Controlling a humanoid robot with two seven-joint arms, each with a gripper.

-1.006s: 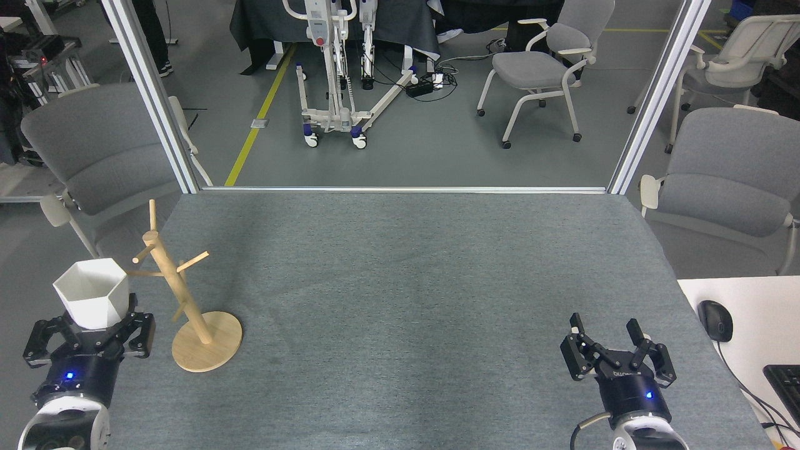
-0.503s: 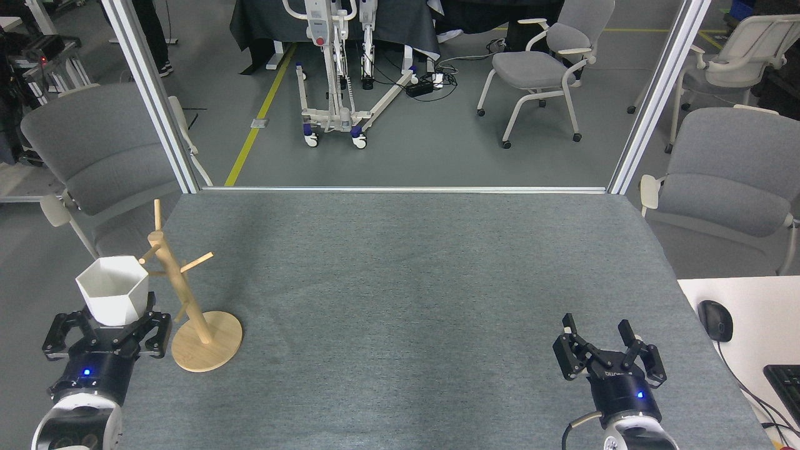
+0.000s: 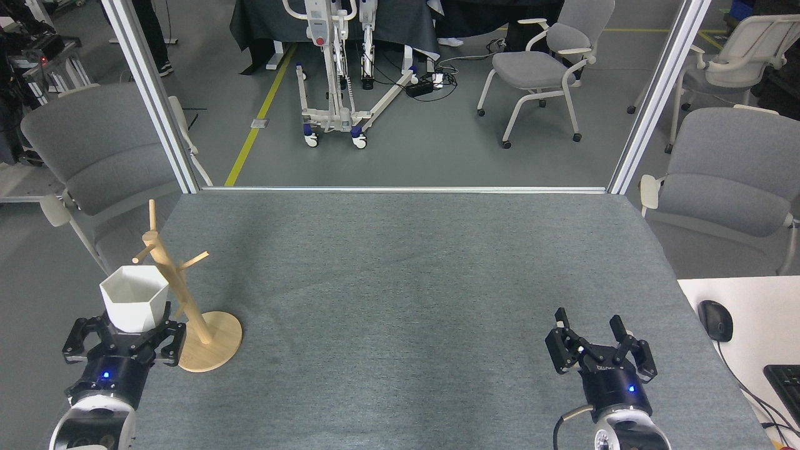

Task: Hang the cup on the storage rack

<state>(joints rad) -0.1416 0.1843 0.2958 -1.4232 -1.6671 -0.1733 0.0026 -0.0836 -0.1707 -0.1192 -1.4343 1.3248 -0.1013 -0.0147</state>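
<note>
We count one white cup [image 3: 134, 298], one wooden storage rack [image 3: 181, 300] and one grey table [image 3: 406, 281]. The rack shows four short pegs on a single post above one round base. Two grippers are ours: the left gripper [image 3: 123, 333] and the right gripper [image 3: 600, 347]. Four grey chairs ring the workspace: one at left [image 3: 94, 156], one at right [image 3: 737, 169], two farther back. We see one black computer mouse [image 3: 715, 320], one keyboard corner [image 3: 784, 378] and one white lift stand [image 3: 340, 69].
</note>
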